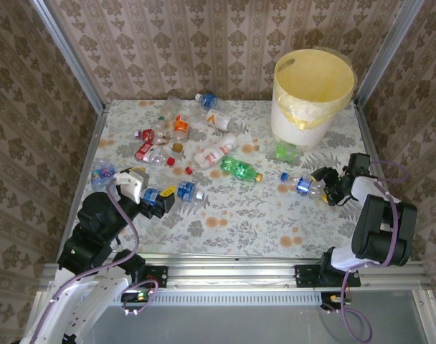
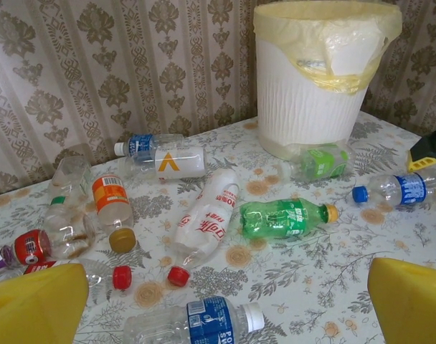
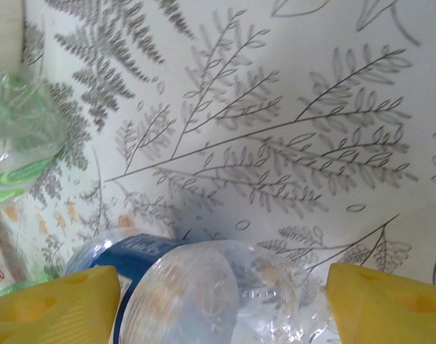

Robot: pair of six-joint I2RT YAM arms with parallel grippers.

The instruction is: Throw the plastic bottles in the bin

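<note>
The right tool (image 3: 218,301) sits spread astride the blue-labelled bottle (image 1: 302,185) at six o'clock of the bin (image 1: 297,123) — closing may squirt it free.

bin (image 1: 313,123): far-right of table (image 1: 261,215) | plastic bottles (image 1: 215,153): strewn left of it; one just before it

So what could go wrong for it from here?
The right gripper is open around a clear blue-labelled bottle lying on its side. Smooth and round, it might roll or squirt out as the fingers close. A green bottle lies right at the foot of the bin, so reaching for it may bump the bin. The left gripper is open by a second blue-labelled bottle with others nearby, which it could knock away.
</note>
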